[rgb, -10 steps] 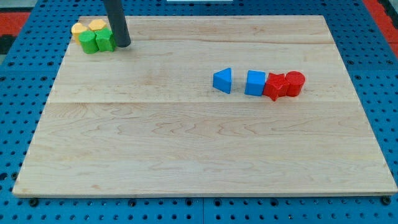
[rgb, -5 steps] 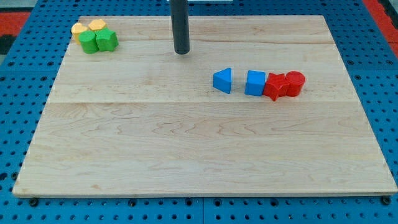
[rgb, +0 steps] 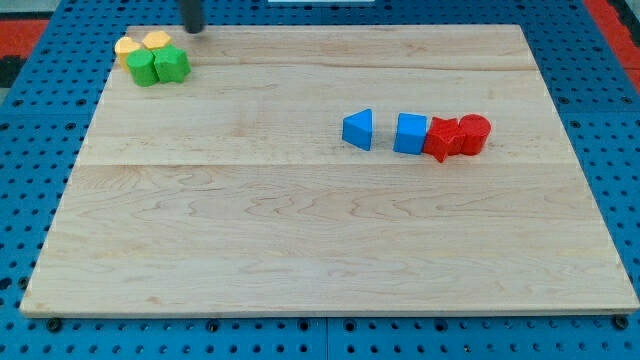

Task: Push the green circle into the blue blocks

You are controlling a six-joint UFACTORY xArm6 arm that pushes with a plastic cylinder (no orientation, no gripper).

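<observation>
The green circle [rgb: 143, 68] sits at the board's top left corner, touching a second green block [rgb: 171, 64] on its right. A blue triangle [rgb: 358, 129] and a blue cube [rgb: 410, 133] lie right of centre, a small gap between them. My tip [rgb: 193, 30] is at the view's top edge, blurred, just above and right of the green blocks, apart from them. It is far left of the blue blocks.
Two yellow blocks [rgb: 127, 47] [rgb: 155, 40] sit just above the green ones, touching them. A red star presses against the blue cube's right side, with a red circle on the star's right. The wooden board [rgb: 300, 250] lies on a blue pegboard.
My tip went from beside the green blocks right to the board's top middle, then back left to the top edge above the green blocks. No block has moved.
</observation>
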